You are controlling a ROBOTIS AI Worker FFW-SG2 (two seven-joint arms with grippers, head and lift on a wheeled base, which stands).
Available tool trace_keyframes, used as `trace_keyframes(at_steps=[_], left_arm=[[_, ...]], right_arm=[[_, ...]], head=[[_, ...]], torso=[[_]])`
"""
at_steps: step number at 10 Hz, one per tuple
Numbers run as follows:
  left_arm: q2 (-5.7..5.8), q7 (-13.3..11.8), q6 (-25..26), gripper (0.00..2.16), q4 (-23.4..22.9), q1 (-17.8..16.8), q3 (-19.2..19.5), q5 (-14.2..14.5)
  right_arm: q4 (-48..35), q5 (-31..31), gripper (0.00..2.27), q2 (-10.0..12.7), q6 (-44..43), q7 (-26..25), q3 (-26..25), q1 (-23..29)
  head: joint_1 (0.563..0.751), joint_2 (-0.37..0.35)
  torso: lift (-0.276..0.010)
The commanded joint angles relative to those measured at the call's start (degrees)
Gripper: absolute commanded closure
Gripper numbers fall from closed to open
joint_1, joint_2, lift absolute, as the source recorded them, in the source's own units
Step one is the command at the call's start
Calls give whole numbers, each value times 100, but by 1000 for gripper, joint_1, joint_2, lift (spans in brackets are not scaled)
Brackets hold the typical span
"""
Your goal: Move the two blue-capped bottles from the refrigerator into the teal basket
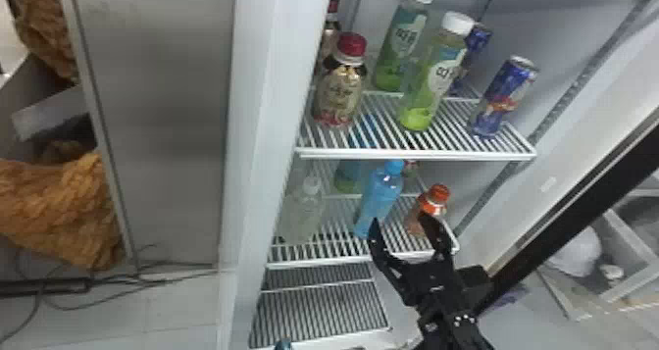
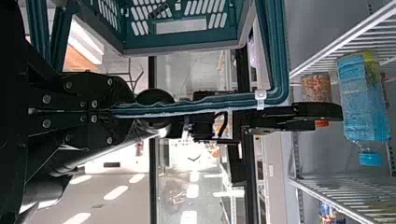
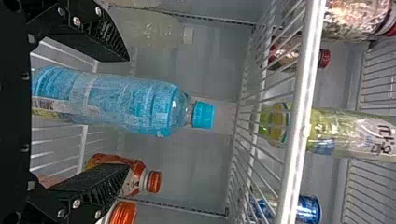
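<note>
Seemingly, bottle (image 3: 126, 105) ahead of right end effector's (image 1: 400, 219) fingers (image 3: 88, 186)

In the head view's centre, I could slip a finger between the blue-capped bottle (image 1: 380, 199) and white-capped bottle (image 1: 303, 214); the orange-capped bottle (image 1: 434, 200) crowds the right, the upper shelf (image 1: 417, 154) blocks above.

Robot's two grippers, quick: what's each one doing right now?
Left gripper: closed, holding the teal basket's handle.
Right gripper: open, holding nothing, its spread fingers facing a blue-capped bottle.
</note>
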Motion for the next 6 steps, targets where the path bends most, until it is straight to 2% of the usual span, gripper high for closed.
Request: trace_keyframes(at_steps=[1, 6], left_arm=[[0, 0, 0, 1142, 11, -1, -9, 9], [0, 0, 0, 1142, 39, -29, -44, 79]], right_arm=[[200, -17, 211, -30, -2, 7, 73, -235], [861, -123, 211, -118, 12, 25, 240, -868]], head=[[695, -350], [695, -350]], torso=[[-144], [-144]])
